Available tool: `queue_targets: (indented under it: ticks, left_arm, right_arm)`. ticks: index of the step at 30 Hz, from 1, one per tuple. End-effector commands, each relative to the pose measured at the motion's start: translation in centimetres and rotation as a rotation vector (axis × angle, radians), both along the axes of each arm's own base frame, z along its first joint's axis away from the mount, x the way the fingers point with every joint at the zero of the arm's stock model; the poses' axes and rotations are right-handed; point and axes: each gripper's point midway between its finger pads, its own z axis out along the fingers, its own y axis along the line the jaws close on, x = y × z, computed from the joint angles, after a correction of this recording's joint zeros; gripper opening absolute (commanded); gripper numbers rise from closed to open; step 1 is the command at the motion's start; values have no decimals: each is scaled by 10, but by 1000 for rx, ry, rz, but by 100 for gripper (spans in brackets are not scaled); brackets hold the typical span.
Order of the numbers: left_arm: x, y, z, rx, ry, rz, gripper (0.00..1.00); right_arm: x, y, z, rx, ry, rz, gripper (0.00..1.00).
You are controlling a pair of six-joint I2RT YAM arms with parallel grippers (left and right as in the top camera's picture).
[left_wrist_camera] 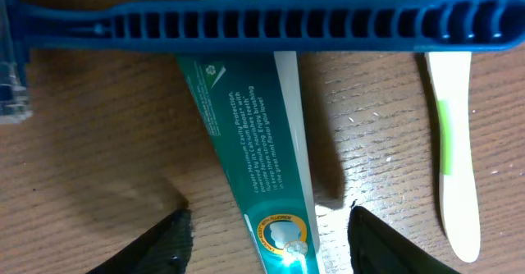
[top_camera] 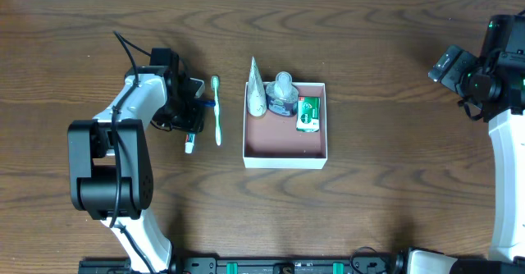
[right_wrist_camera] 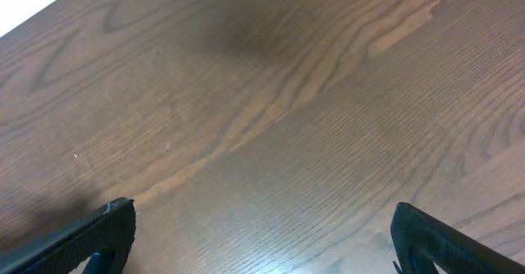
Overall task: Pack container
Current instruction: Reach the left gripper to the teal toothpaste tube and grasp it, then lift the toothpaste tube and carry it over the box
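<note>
**Brown wood table, container sitting mid-table, both grippers gaping**

Overhead: the container (top_camera: 279, 139) is sitting at the centre of the wooden table (top_camera: 394, 184), its thin white walls standing square around a reddish-brown floor. Along its twelve o'clock wall a white tube (top_camera: 255, 85), a clear bluish bottle (top_camera: 283, 95) and a green packet (top_camera: 308, 114) are crowding together, while the six o'clock half is showing bare floor. Near it at nine o'clock a green-and-white toothbrush (top_camera: 216, 114) is lying. Just beyond that, the left gripper (top_camera: 193, 110) is hanging over a toothpaste tube (top_camera: 189, 141). The right gripper (top_camera: 449, 65) is hovering well apart at two o'clock.

Left wrist: the black fingers (left_wrist_camera: 168, 241) are standing either side of the teal toothpaste tube with gaps showing on both sides, so they are gripping nothing. A blue razor (left_wrist_camera: 287, 20) is lying across the tube at twelve o'clock, and the toothbrush is lying at three o'clock.

Right wrist: the fingers (right_wrist_camera: 98, 233) are spreading wide above wood grain, holding nothing
</note>
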Motion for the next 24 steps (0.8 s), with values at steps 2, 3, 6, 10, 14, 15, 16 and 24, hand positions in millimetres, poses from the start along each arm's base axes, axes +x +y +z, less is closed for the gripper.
queue_targets:
  ticks: [2,3,6,10,14,15,16,24]
  left_arm:
    - [-5,1,-3,2,18,-12,39]
    - [-7,1,-3,2,28,-10,24]
    - [-12,1,-3,2,51,3,8]
    - [-16,1,-2,2,76,90,6]
    - [-17,0,9,-6,88,143,6]
    - [-18,-2,15,-14,92,143,6]
    - [-18,-4,23,-30,94,143,6]
    - [-21,-46,119,-287,54,124,6]
  right_arm:
    - [-1,-6,1,-19,5,-9,99]
    - [-1,-6,1,-19,5,-9,99]
    - [-1,-6,1,-19,5,-9,99]
    - [-1,-6,1,-19,5,-9,99]
    - [-1,-6,1,-19,5,-9,99]
    - [-1,-6,1,-19,5,-9,99]
    - [-1,-6,1,-19,5,-9,99]
    - [-1,-5,1,-19,5,-6,99]
